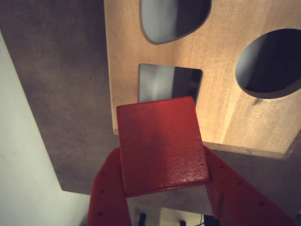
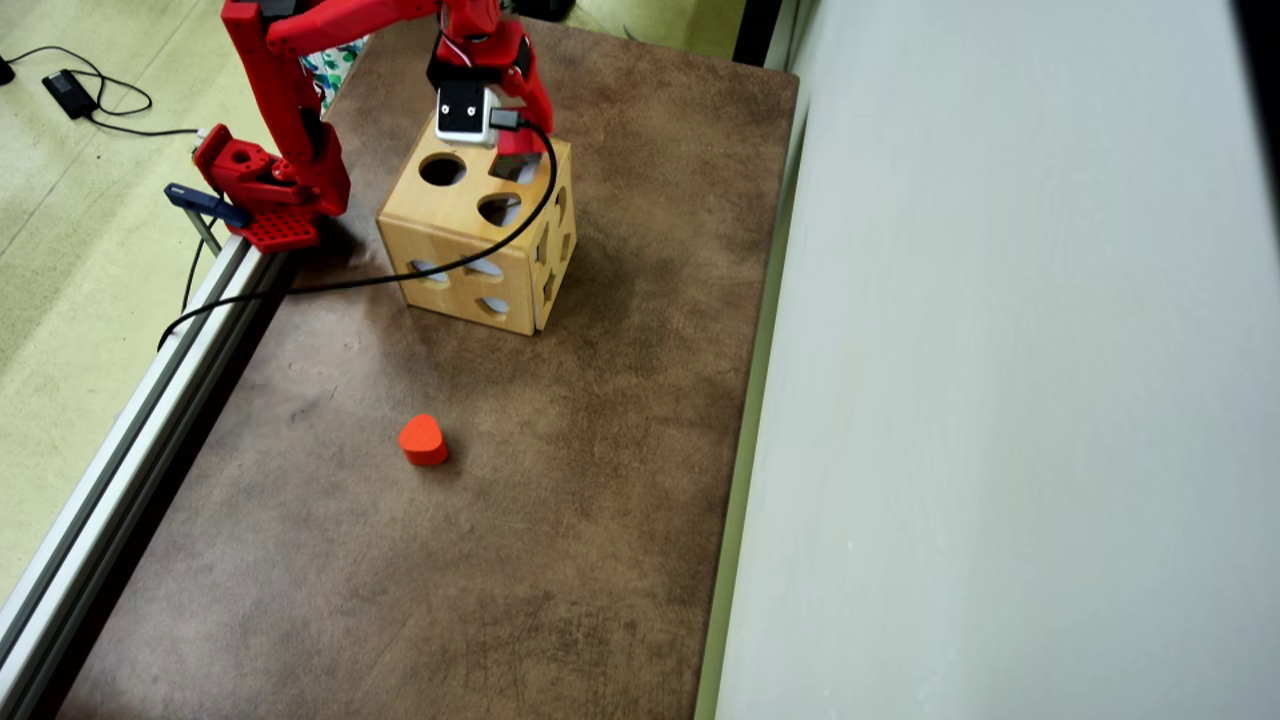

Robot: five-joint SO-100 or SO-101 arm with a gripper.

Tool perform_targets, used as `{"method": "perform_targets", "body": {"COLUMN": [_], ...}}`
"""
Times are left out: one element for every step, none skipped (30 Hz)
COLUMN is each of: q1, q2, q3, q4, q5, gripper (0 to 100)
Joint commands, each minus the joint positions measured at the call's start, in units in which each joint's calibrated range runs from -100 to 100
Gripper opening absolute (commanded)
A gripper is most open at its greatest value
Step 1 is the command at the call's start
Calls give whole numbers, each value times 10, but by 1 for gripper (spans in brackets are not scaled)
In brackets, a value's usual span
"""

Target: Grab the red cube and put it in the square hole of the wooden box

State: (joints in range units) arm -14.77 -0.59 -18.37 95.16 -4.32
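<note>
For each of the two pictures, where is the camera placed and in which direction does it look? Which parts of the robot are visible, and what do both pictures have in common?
Wrist view: rides just behind the claw, looking down past the red cube onto the wooden box and its square hole; only two red fingers show.
Overhead view: fixed high above, looking down on the brown table; the arm, its base and the claw show, plus a rounded triangular block.
Shared: the box, the claw and the table.
</note>
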Motion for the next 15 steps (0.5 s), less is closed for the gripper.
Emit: {"method": "perform_targets", "body": {"q1": [1, 2, 3, 3, 3, 3, 4, 4, 4, 4, 4, 5, 5, 7, 12], "q2": [-3, -4, -7, -9, -10, -10, -9, -9, -9, -8, -7, -7, -6, -5, -5], "q3": [-24, -22, -22, -21, -20, -18, -18, -18, -18, -18, -18, -18, -18, -18, -18], "q4": [20, 23, 25, 26, 27, 27, 27, 27, 27, 27, 27, 27, 27, 27, 27], "q5": [5, 6, 10, 17, 22, 26, 28, 28, 29, 30, 32, 35, 39, 42, 43], "gripper": [2, 2, 2, 2, 2, 2, 2, 2, 2, 2, 2, 2, 2, 2, 2]}}
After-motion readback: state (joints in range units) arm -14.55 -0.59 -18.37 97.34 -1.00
